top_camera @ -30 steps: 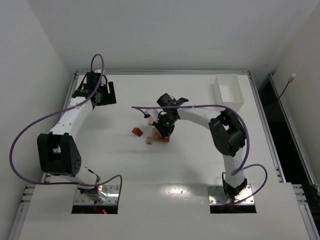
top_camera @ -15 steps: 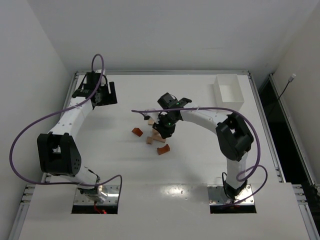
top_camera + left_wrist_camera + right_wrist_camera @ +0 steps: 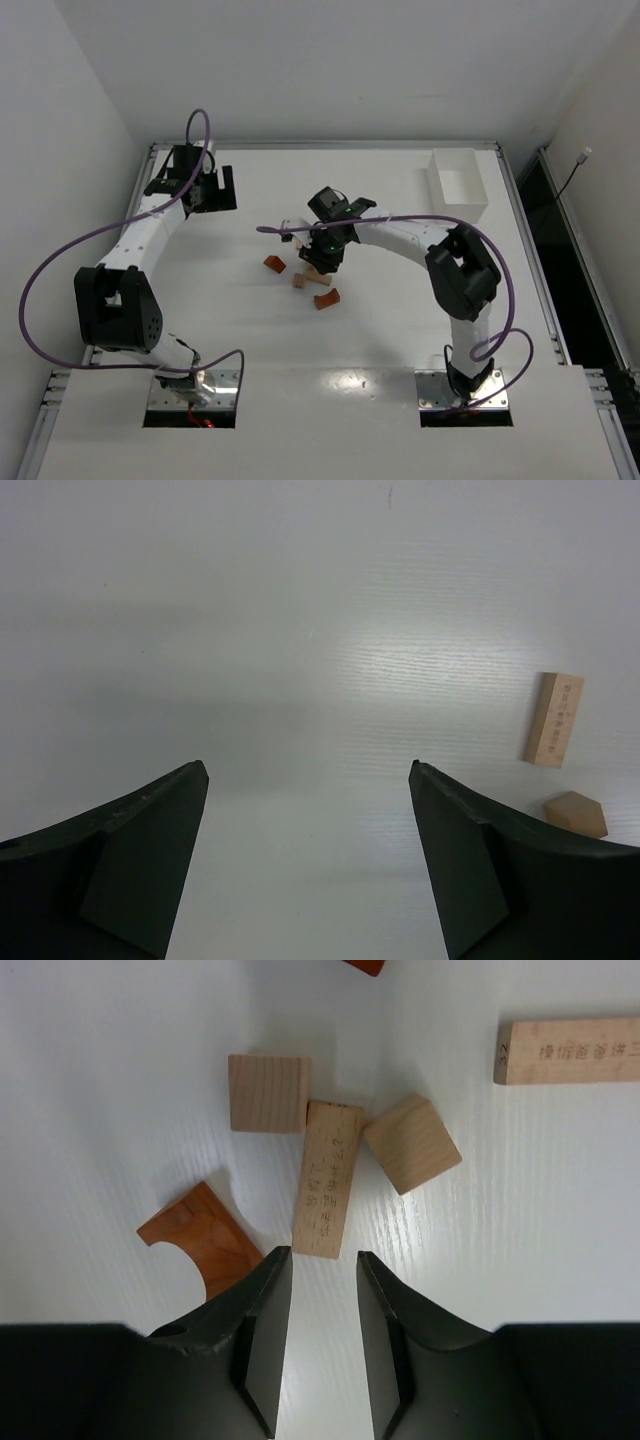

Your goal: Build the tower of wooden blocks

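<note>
My left end effector [image 3: 207,190] hangs over the far-left part of the table [image 3: 240,330]. Its fingers are spread wide with only bare surface between them, so nothing is held. In its wrist view a tan bar [image 3: 554,719] lies off to the right, well clear of the gap. I judge this arm the farther one from the work.

In the middle, the wood blocks [image 3: 305,275] lie loose and flat in a small scatter, and no tower stands yet. The right wrist view shows, from its left:
- a reddish arch [image 3: 203,1238] just beside one finger
- a tan cube [image 3: 268,1092]
- the central bar [image 3: 328,1179], just beside that cube
- a tilted cube [image 3: 412,1144] against the bar's other side
- a crosswise bar [image 3: 565,1050] lying apart at the upper right

My right end effector [image 3: 322,1260] is the near one. Its fingers stand a narrow gap apart and pinch nothing. The central bar's near end sits right at the fingertips, and its long axis points almost straight away from them, leaning slightly. Closing would take it across its narrow width, but both neighbours crowd the sides.

The white box [image 3: 457,185] sits at the far right, well apart.
</note>
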`<act>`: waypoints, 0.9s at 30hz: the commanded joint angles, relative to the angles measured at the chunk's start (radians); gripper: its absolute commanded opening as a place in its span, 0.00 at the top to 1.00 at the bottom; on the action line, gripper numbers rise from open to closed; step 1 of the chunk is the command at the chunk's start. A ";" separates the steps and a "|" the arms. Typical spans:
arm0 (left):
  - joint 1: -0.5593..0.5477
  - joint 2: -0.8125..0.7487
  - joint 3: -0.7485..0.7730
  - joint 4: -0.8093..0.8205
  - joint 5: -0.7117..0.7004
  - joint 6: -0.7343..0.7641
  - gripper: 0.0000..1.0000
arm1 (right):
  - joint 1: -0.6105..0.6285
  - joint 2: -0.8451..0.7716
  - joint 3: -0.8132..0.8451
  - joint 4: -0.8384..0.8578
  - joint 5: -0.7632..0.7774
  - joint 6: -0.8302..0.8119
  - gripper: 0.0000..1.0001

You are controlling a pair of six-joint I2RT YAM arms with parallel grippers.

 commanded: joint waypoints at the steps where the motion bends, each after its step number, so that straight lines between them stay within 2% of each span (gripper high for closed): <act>1: 0.010 -0.020 0.000 -0.010 0.010 0.020 0.19 | 0.021 0.039 0.050 0.001 -0.020 -0.023 0.71; 17: 0.038 -0.030 -0.018 -0.019 0.001 0.020 0.19 | 0.050 0.140 0.094 -0.019 -0.032 -0.033 0.66; 27: 0.038 -0.021 -0.018 -0.019 0.001 0.020 0.19 | 0.050 0.169 0.104 0.034 0.024 -0.001 0.66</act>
